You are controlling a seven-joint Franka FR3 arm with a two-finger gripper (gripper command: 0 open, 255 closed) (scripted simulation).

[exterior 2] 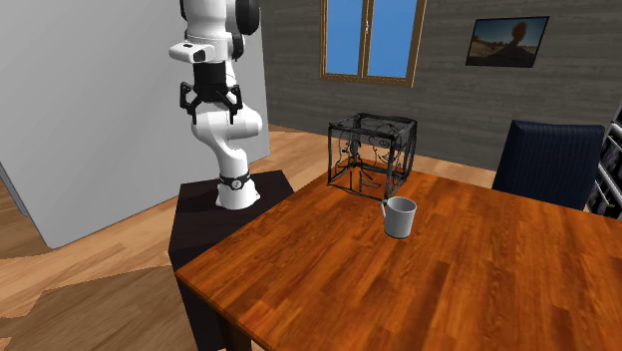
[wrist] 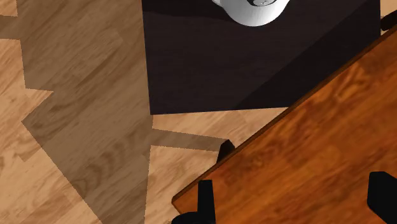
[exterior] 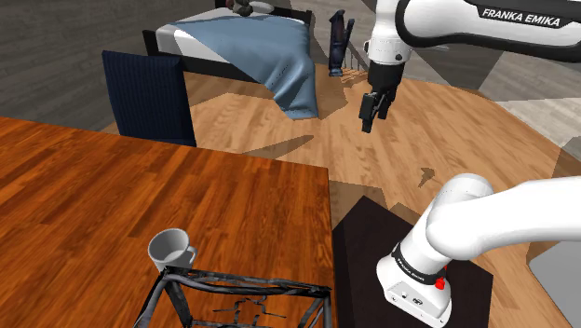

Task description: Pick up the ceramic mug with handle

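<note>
Jaws gape empty, well apart from your mug (exterior: 171, 249), which sits on the reddish wood surface (exterior: 112, 205) beside a wire cage (exterior 2: 371, 152); bed (exterior: 247, 47) beyond.

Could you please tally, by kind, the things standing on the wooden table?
Grey mug with a handle: 1
Black wire-frame box: 1
Total: 2

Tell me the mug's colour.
Plain pale grey-white; the mug shows best in the second exterior view.
</note>
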